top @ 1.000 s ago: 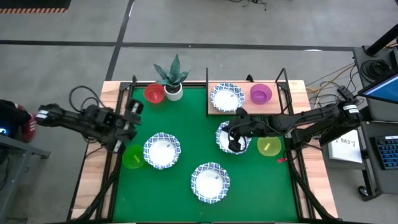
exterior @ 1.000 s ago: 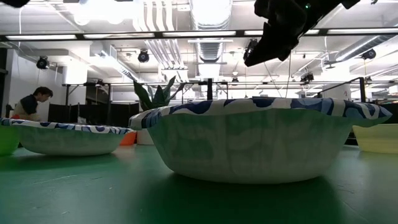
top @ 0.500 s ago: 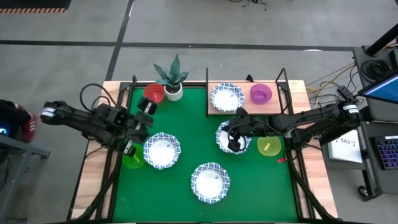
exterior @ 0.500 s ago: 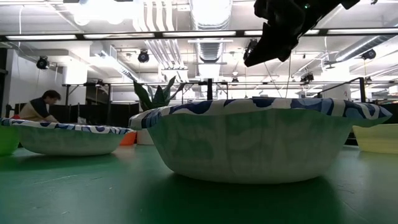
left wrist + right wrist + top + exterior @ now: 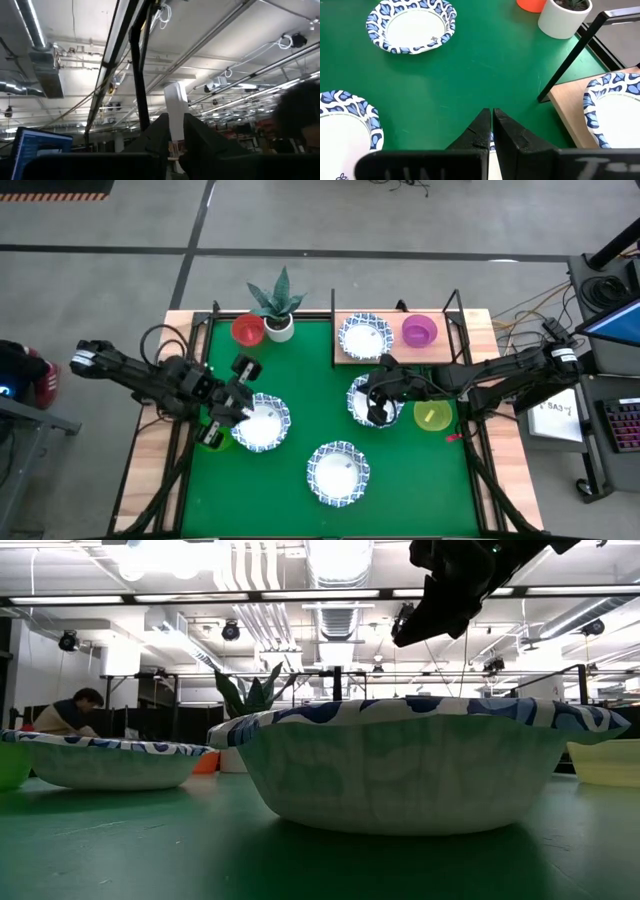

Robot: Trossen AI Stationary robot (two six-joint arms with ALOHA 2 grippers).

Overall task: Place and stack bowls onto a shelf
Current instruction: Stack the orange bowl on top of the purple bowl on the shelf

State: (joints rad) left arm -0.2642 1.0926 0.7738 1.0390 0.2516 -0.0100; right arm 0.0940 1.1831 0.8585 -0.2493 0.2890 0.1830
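In the overhead view the shelf [image 5: 400,350] sits at the upper right of the green mat [image 5: 300,470], carrying a patterned bowl [image 5: 365,336] and the purple bowl [image 5: 419,331] side by side. The right gripper [image 5: 378,412] hangs over the rim of a second patterned bowl [image 5: 360,400] just below the shelf at centre right; its fingers [image 5: 487,131] are pressed together well above that rim, holding nothing. The yellow-green bowl [image 5: 433,417] lies just right of it. The left gripper [image 5: 228,412] is at centre left, over the left edge of another patterned bowl [image 5: 264,423], with the green bowl [image 5: 211,437] partly under the arm; in its wrist view the left fingers [image 5: 159,135] point up at the ceiling, a thin white item held between them. A fourth patterned bowl [image 5: 338,471] sits at lower centre. The red bowl [image 5: 247,330] and the potted plant [image 5: 279,305] stand at the upper left of the mat.
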